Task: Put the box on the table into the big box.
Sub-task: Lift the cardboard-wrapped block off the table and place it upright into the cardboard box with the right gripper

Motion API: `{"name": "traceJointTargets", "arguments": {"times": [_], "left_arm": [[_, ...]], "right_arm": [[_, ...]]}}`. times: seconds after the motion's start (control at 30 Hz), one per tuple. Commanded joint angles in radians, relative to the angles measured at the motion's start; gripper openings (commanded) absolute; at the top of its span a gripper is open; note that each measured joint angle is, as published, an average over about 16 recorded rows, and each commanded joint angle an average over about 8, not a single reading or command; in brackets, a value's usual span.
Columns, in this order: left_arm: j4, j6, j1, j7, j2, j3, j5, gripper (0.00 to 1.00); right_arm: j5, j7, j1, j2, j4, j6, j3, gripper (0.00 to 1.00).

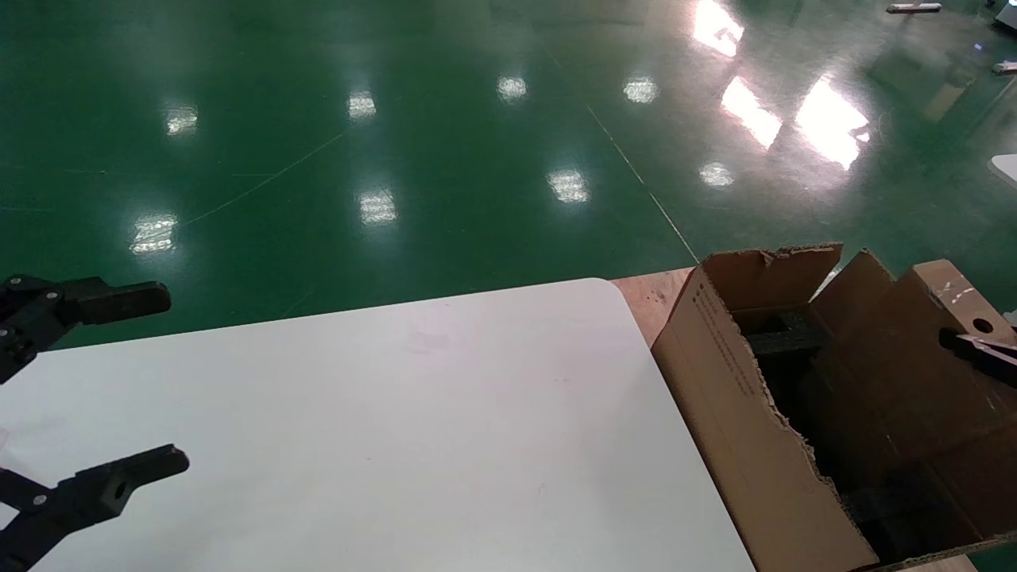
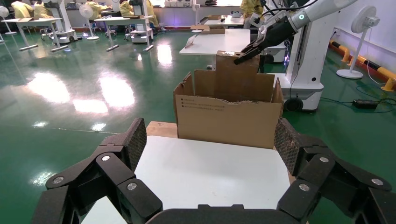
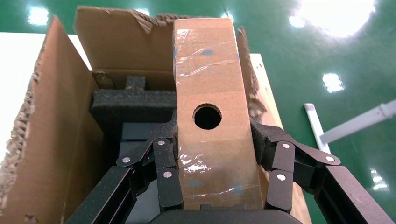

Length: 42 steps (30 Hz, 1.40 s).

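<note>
Overhead, left gripper (image 1: 119,377) hangs spread wide over the near-left part of the white table (image 1: 445,429), well away from the big box (image 1: 739,413) off its right edge. From the left wrist, the carton stands straight ahead beyond the fingers (image 2: 128,140). At the right wrist, right gripper (image 3: 215,149) clamps the box (image 3: 210,93), upright above the carton's black foam (image 3: 126,102).
</note>
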Motion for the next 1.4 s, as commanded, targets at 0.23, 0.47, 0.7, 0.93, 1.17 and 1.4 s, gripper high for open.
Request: {"name": "traceJointTargets", "arguments": {"times": [0.23,0.47,0.7,0.93,1.17,1.4], "left_arm": [[0.0,0.0,0.0,0.0,0.0,0.0,0.0,1.0],[0.0,0.0,0.0,0.0,0.0,0.0,0.0,1.0],[0.0,0.0,0.0,0.0,0.0,0.0,0.0,1.0],[0.0,0.0,0.0,0.0,0.0,0.0,0.0,1.0],[0.0,0.0,0.0,0.0,0.0,0.0,0.0,1.0],[0.0,0.0,0.0,0.0,0.0,0.0,0.0,1.0]], "right_arm": [[0.024,-0.024,0.013,0.01,-0.016,0.004,-0.042,0.0],[0.048,-0.049,0.03,0.008,-0.033,-0.005,-0.077,0.0],[0.07,-0.076,0.048,0.003,-0.059,-0.019,-0.107,0.0],[0.085,-0.105,0.062,-0.002,-0.09,-0.039,-0.133,0.0],[0.097,-0.137,0.076,-0.014,-0.127,-0.062,-0.151,0.0],[0.115,-0.168,0.095,-0.037,-0.168,-0.08,-0.169,0.0]]}}
